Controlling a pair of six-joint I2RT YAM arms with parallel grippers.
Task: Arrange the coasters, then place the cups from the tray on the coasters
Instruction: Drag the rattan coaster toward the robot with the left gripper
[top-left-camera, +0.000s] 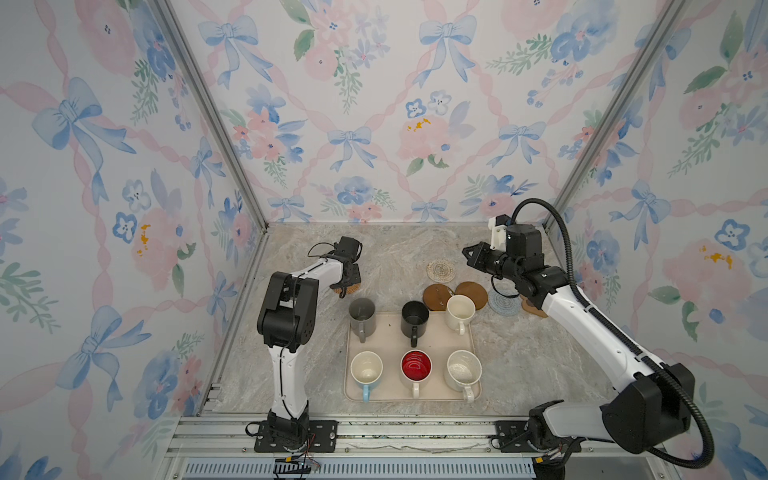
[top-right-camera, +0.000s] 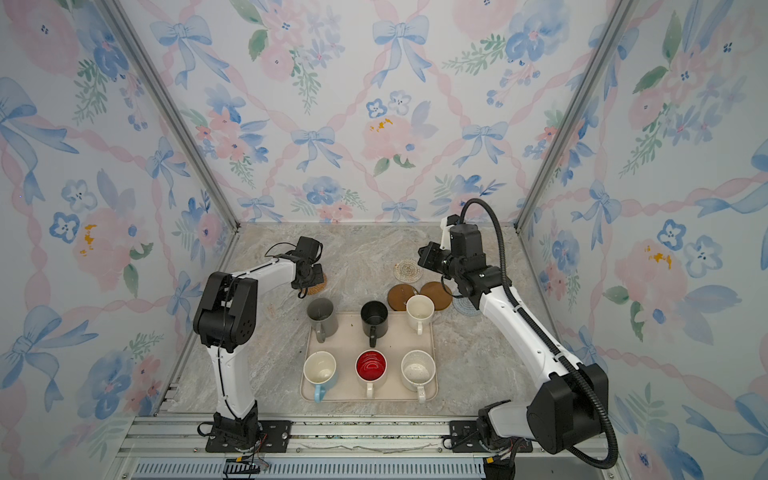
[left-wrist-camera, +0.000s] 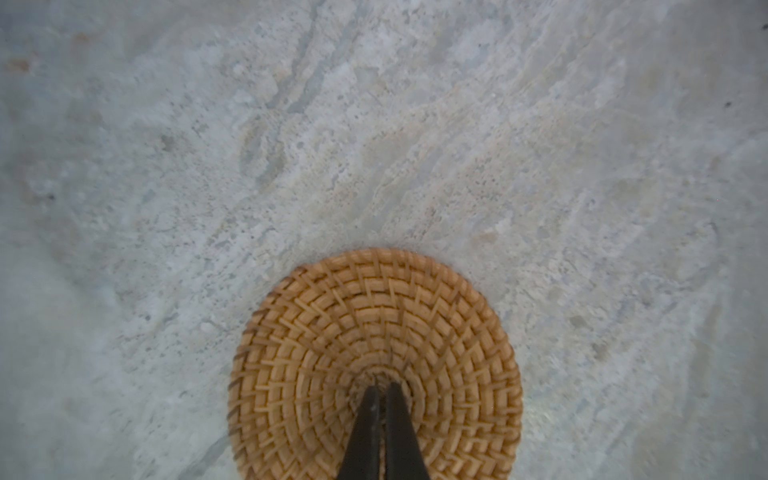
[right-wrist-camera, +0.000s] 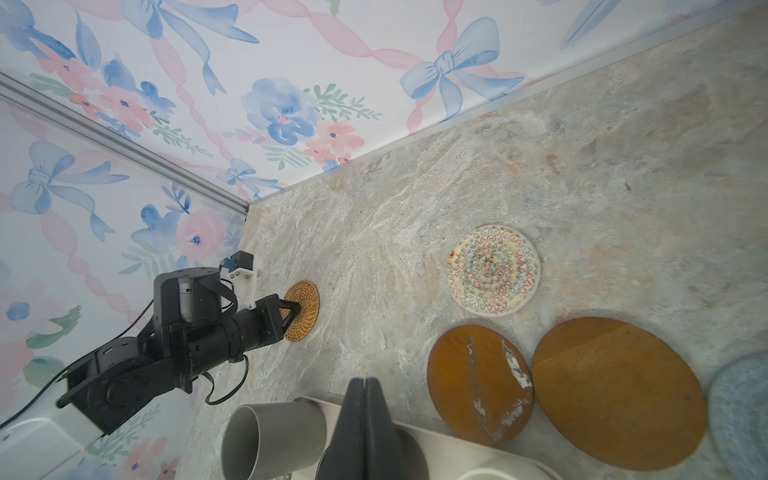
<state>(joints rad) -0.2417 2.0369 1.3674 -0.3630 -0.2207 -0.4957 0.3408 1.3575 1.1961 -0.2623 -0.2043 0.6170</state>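
a: where is the left gripper (left-wrist-camera: 382, 390)?

b: its black fingers are pressed together, with the tips on the middle of the tan woven rattan round coaster (left-wrist-camera: 374, 328). that coaster lies flat on the grey-beige marbled tabletop (left-wrist-camera: 374, 124), beyond the tray's far left corner and well apart from the other coasters.

a: and the right gripper (right-wrist-camera: 365, 382)?

b: its fingers are closed on each other too, with nothing between them. it hangs in the air beyond the tray, near the pale woven round coaster (right-wrist-camera: 494, 270).

a: what about the rest of the coasters?

b: nearer the tray lies one dark brown round coaster (right-wrist-camera: 478, 382), with a second dark brown round coaster (right-wrist-camera: 619, 390) just beside it. next to that one is the light blue-grey round coaster (right-wrist-camera: 744, 415). in a top view the brown paw-shaped coaster (top-left-camera: 534, 309) is mostly hidden behind the right arm.

a: and the cups?

b: all six stand upright on the large beige rounded-rectangle tray (top-left-camera: 390, 345), with none on a coaster. the far row is the grey mug (top-left-camera: 362, 318), the black mug (top-left-camera: 414, 318) and the cream-white mug (top-left-camera: 460, 311). the near row is the light blue mug with white inside (top-left-camera: 366, 370), the white mug with red inside (top-left-camera: 416, 366) and the off-white speckled mug (top-left-camera: 463, 370). every handle points toward the near edge.
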